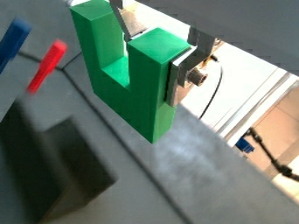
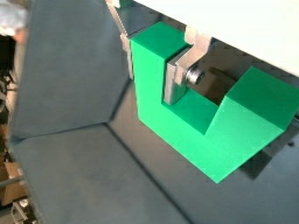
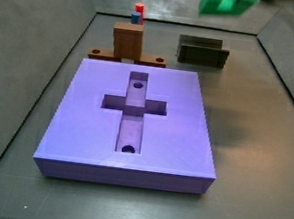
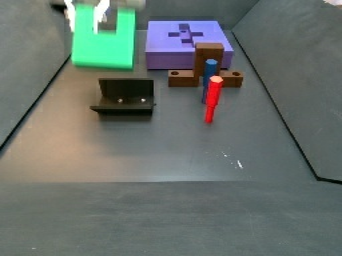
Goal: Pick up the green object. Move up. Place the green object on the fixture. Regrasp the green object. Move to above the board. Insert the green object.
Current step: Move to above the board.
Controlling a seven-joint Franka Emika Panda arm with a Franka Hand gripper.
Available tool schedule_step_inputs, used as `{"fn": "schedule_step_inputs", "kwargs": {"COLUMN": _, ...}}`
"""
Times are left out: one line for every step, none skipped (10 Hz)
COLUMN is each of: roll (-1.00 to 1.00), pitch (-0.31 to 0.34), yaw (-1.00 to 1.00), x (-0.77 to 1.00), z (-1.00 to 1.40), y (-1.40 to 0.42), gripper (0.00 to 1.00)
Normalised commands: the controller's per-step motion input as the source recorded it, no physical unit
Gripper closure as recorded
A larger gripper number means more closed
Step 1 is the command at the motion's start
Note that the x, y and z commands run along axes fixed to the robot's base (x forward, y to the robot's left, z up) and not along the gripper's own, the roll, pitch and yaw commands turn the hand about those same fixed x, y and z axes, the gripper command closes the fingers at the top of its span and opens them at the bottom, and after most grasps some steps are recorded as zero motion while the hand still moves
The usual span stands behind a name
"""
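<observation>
Gripper point(image 2: 158, 63) clamps one prong of the smooth green U-block point(image 2: 205, 114) — high above the boxy fixture point(image 4: 123, 97).

My two wrist cameras sit very close behind the gripper point(image 1: 149, 54), each looking past the fingers point(image 2: 176, 79) from opposite sides, so both are filled by the green object point(image 1: 128, 74) and a strip of grey worktop point(image 2: 70, 166). One side camera looks down the length of the board point(image 3: 135, 120) toward the fixture point(image 3: 204, 53) at the far wall. The opposite side camera faces back from the open floor, with the fixture point(image 4: 124, 97) nearer and the board point(image 4: 187, 45) behind. Both side views share board, fixture and the raised green object point(image 4: 102, 40).
</observation>
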Motion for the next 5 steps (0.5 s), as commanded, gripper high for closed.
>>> {"fn": "schedule_step_inputs", "kwargs": {"roll": -0.04, "pitch": 0.070, "yaw": 0.02, "x": 0.01, "z": 1.40, "y": -0.02, "gripper": 1.00}}
{"fn": "schedule_step_inputs", "kwargs": {"roll": -0.02, "pitch": 0.073, "yaw": 0.03, "x": 0.01, "z": 1.40, "y": -0.03, "gripper": 1.00}}
{"fn": "schedule_step_inputs", "kwargs": {"roll": -0.01, "pitch": 0.074, "yaw": 0.03, "x": 0.02, "z": 1.40, "y": -0.03, "gripper": 1.00}}
{"fn": "schedule_step_inputs", "kwargs": {"roll": -0.01, "pitch": 0.085, "yaw": 0.04, "x": 0.03, "z": 0.70, "y": -0.02, "gripper": 1.00}}
{"fn": "schedule_step_inputs", "kwargs": {"roll": 0.00, "pitch": 0.090, "yaw": 0.05, "x": 0.04, "z": 0.35, "y": -0.02, "gripper": 1.00}}
